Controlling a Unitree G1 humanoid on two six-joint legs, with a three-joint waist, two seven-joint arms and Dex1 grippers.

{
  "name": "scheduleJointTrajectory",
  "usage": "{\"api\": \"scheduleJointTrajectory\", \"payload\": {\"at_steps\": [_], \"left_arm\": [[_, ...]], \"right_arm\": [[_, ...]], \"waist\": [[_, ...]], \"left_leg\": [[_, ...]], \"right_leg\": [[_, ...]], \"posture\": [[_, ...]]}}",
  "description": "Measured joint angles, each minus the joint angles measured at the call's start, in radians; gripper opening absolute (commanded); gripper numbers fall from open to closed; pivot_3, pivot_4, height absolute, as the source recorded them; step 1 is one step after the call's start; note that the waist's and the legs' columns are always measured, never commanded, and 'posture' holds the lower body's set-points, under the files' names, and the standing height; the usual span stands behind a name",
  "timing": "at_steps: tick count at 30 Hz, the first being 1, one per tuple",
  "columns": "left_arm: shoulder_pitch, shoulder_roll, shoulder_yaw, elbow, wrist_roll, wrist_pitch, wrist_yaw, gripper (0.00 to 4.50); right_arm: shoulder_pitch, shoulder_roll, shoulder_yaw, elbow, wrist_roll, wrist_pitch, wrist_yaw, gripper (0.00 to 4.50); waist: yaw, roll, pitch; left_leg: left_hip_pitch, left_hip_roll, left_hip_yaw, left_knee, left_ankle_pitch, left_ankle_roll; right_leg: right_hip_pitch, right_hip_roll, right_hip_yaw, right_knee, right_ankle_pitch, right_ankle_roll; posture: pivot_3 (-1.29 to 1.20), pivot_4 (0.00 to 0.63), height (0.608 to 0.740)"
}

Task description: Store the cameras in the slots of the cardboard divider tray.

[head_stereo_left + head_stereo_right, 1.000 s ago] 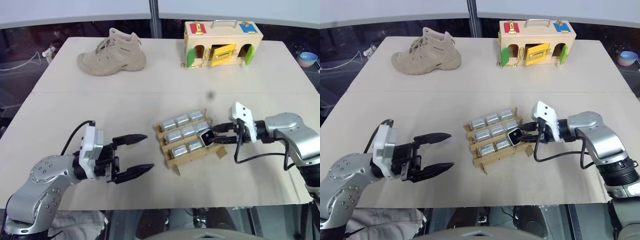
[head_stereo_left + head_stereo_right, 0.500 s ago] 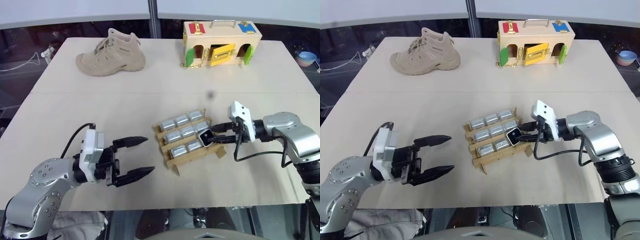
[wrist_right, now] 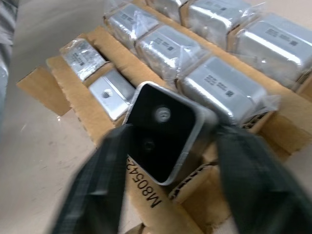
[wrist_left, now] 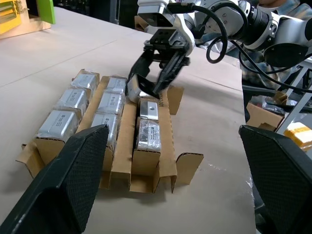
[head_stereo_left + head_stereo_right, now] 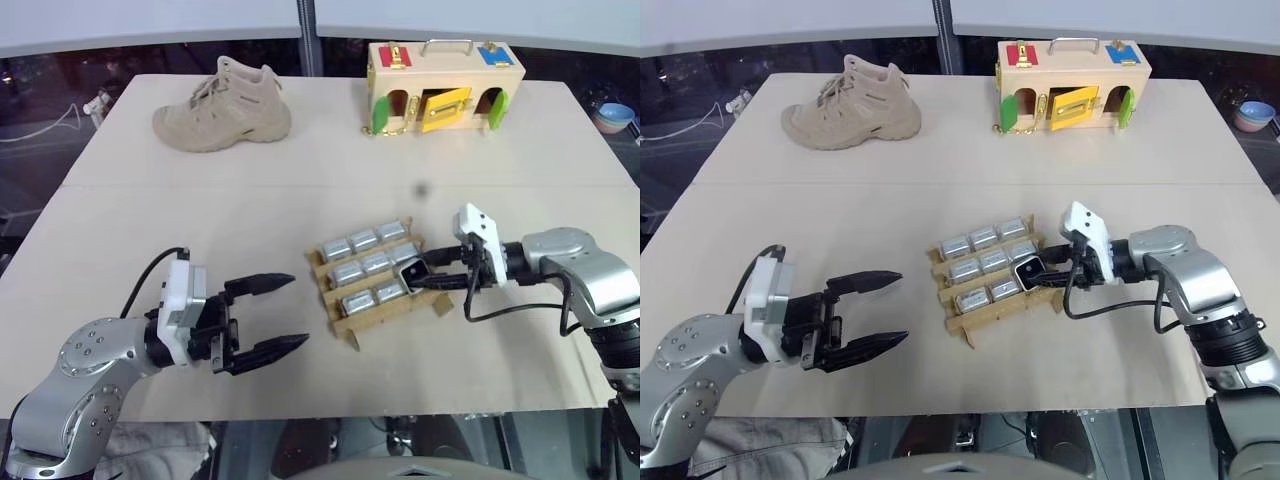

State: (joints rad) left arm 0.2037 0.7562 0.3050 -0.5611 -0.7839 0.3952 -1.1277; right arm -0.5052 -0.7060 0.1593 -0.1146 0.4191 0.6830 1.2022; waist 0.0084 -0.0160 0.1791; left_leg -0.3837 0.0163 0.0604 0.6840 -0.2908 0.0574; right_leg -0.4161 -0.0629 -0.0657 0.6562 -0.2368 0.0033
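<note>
A brown cardboard divider tray (image 5: 345, 322) sits near the front middle of a pale table (image 5: 300, 190), turned at a slant. Silver-grey cameras (image 5: 362, 240), some in clear wrapping with small labels too small to read, fill most of its slots. The right gripper (image 5: 424, 277) is clamped on one camera (image 5: 410, 274), black face outward, tilted over the tray's right edge, partly in a slot. In the right wrist view, "M80542" is printed on the cardboard below it. The left gripper (image 5: 272, 316) hovers left of the tray, fingers spread wide, grasping nothing. A tan boot (image 5: 222, 107) and a wooden latch box (image 5: 443, 85) with coloured doors stand well apart at the far edge.
</note>
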Motion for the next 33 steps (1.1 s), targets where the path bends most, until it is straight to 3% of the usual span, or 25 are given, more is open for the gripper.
{"api": "scheduleJointTrajectory", "payload": {"at_steps": [1, 22, 24, 33], "left_arm": [[0.000, 0.000, 0.000, 0.000, 0.000, 0.000, 0.000, 4.46], [0.000, -0.001, -0.001, 0.000, 0.007, -0.010, 0.002, 4.46], [0.004, -0.001, -0.001, 0.000, 0.007, -0.011, 0.002, 4.46], [0.008, -0.001, 0.000, 0.000, 0.007, -0.012, 0.012, 4.46]], "right_arm": [[0.000, -0.002, -0.013, -0.016, 0.015, -0.011, 0.012, 0.82], [0.011, -0.016, -0.007, -0.022, 0.018, -0.082, 0.032, 0.82], [0.007, -0.014, -0.007, -0.018, 0.018, -0.078, 0.032, 0.56], [0.006, -0.017, -0.008, -0.016, 0.020, -0.104, 0.047, 0.56]], "waist": [[-0.003, 0.000, 0.000], [-0.021, 0.000, 0.000], [-0.022, 0.000, 0.000], [-0.022, 0.000, 0.000]], "left_leg": [[0.000, 0.000, 0.000, 0.000, 0.000, 0.000], [0.000, 0.000, 0.000, -0.001, 0.000, 0.000], [0.001, 0.000, 0.000, -0.001, 0.000, 0.000], [0.000, 0.000, 0.000, -0.001, 0.000, 0.000]], "right_leg": [[0.000, 0.000, 0.000, 0.000, 0.000, 0.000], [0.000, 0.000, 0.000, 0.000, 0.000, -0.001], [0.000, 0.000, 0.000, 0.000, 0.000, -0.001], [0.000, -0.001, 0.000, 0.000, 0.000, -0.001]], "posture": [[0.00, 0.150, 0.740], [0.00, 0.150, 0.740], [0.00, 0.150, 0.740], [0.00, 0.150, 0.740]]}}
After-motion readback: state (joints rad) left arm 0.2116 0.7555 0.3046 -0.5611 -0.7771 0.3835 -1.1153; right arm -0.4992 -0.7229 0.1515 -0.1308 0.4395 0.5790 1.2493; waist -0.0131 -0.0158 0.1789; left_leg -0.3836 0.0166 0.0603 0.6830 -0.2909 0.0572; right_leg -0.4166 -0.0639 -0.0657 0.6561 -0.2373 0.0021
